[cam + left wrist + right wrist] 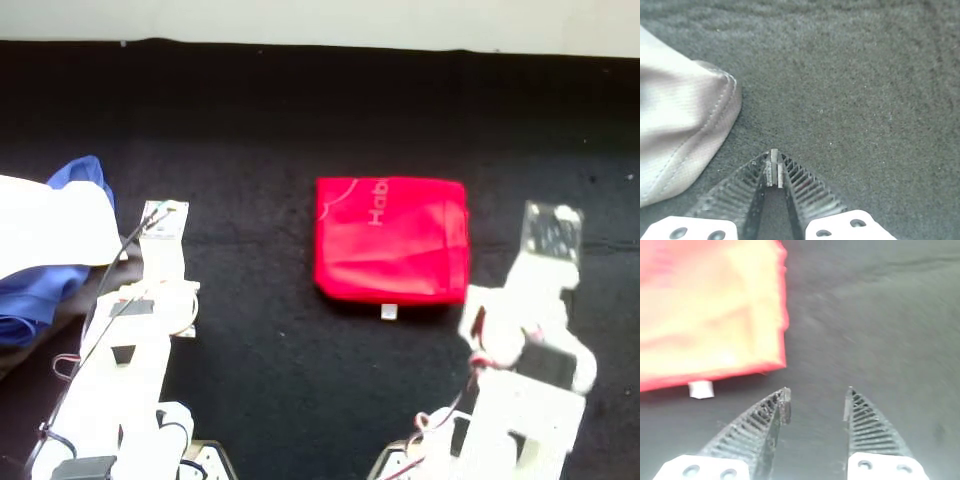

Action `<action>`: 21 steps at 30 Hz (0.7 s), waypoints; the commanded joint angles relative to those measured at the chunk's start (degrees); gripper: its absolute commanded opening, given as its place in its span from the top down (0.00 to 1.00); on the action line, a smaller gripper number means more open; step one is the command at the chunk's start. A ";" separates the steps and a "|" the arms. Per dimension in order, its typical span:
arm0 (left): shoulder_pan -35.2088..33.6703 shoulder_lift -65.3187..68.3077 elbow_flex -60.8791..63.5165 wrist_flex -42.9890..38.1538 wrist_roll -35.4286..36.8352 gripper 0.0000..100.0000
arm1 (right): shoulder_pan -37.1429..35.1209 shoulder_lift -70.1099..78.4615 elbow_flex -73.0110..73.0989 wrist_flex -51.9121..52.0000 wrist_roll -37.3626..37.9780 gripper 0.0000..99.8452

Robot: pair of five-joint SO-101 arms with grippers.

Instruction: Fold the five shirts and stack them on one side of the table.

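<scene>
Left gripper (774, 172): fingers pressed together tip to tip, nothing between them, poised over the bare dark table cover (865, 100). The hemmed corner of the white shirt (680, 125) lay just beside it, apart from the tips. Right gripper (815, 405): fingers apart with a clear gap, holding nothing, tips just short of the near corner of the red shirt (710, 310) and not touching it. In the high view the two arms stood at the lower left and lower right of the frame, one on each side of the red shirt. Count of garments seen: one red shirt, folded to a neat rectangle, lying flat at the centre of the frame; one white shirt at the left edge, unfolded and loosely heaped; blue cloth (40, 290) under and behind the white one, showing above and below it (whether this was one garment or two could not be told); one dark grey-brown garment under and below these. One small white tag (701, 389) stuck out from the red shirt's lower edge onto the table. The red shirt lay well apart from the white and blue heap, with the left arm between them.
</scene>
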 commanded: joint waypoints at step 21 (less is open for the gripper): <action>0.31 -0.13 0.13 -0.79 -0.70 0.99 | -12.62 73.27 -47.60 -4.97 -12.75 0.65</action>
